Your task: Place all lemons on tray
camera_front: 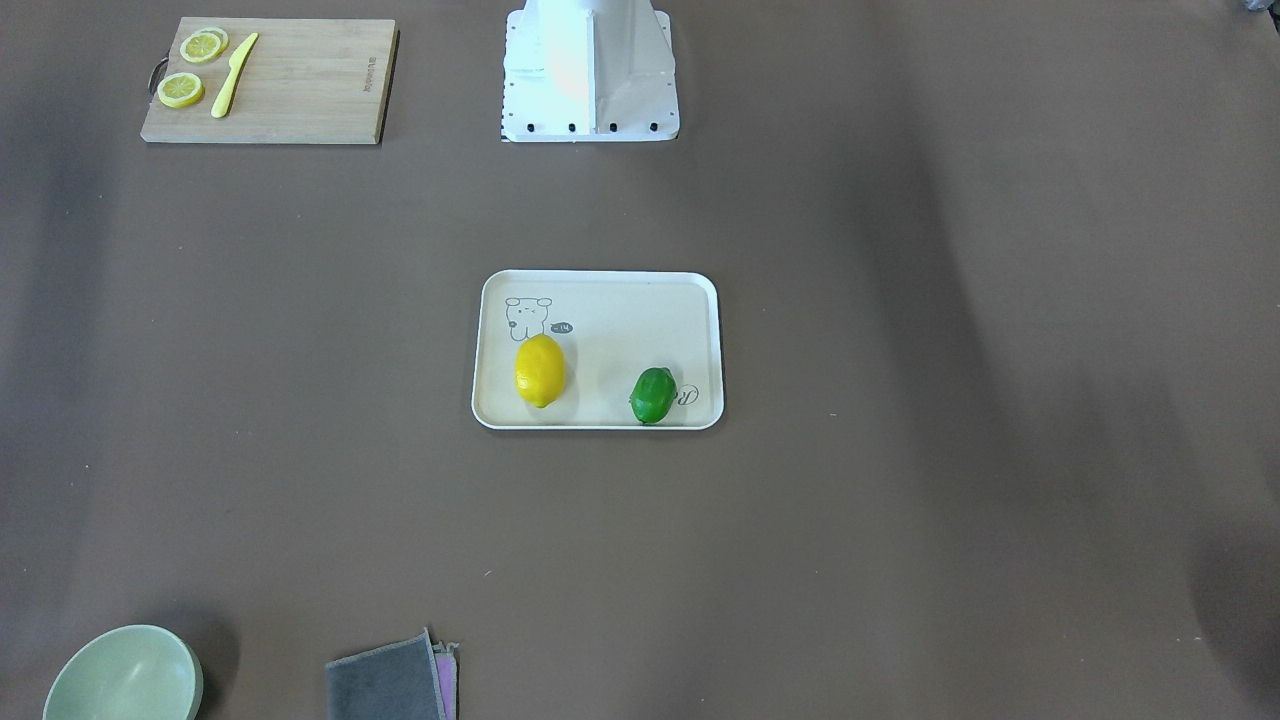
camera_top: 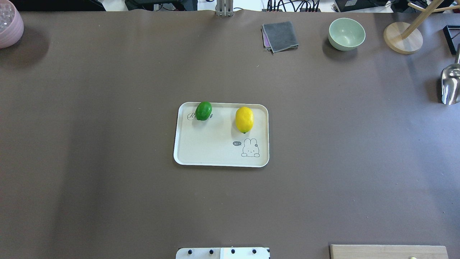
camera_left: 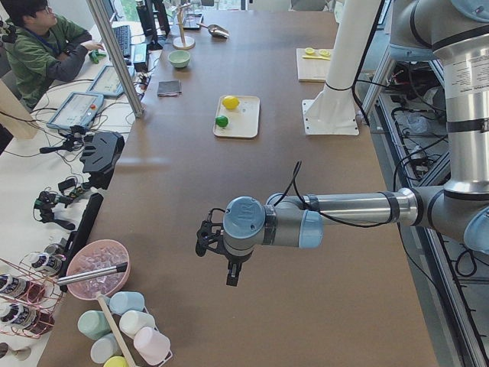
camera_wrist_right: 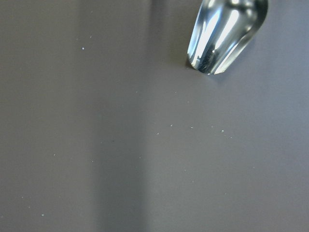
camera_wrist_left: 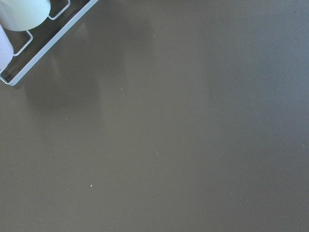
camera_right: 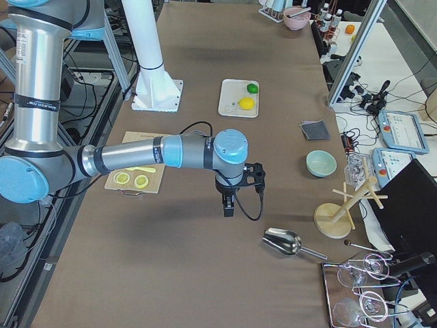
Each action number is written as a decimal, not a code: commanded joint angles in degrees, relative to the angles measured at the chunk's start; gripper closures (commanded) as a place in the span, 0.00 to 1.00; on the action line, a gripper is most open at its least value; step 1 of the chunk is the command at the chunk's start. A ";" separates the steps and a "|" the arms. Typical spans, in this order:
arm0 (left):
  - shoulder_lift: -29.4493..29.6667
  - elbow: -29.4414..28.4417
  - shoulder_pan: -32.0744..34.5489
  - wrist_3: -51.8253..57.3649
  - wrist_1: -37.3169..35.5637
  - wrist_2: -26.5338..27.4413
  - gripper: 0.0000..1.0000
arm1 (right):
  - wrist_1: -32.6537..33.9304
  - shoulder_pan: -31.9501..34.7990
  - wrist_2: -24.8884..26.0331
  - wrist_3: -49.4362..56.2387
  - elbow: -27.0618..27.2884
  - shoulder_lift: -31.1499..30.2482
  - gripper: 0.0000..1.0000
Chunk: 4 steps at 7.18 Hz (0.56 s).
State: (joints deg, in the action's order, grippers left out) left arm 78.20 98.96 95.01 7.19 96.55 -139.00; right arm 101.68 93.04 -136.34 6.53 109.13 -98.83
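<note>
On the tray [camera_front: 610, 300]: yellow lemon [camera_front: 540, 371] and green lemon [camera_front: 653, 395] (green one right by the rim). Far off over the surface [camera_front: 900, 500]: left pincer [camera_left: 231, 277], right pincer [camera_right: 228, 208]. Open or closed? Cannot tell.

Overhead, front views opposed over tray [camera_top: 212, 151], wrist views near tabletop [camera_wrist_left: 193, 145]

Small, covered, cropped

The left pincer [camera_left: 231, 279] and right pincer [camera_right: 228, 210] are too small to judge. The green lemon [camera_top: 203, 110] covers part of the tray [camera_top: 212, 147] script, and the overhead view crops the cutting board [camera_top: 388, 251].
</note>
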 commanded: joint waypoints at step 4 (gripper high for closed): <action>-0.15 -1.94 0.08 0.63 0.56 -0.48 0.02 | -8.77 3.91 2.49 3.05 -5.86 -3.30 0.00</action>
State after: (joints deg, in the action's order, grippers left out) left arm 78.15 96.49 94.98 7.66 96.90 -139.47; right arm 95.05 96.88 -133.64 9.40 103.98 -101.91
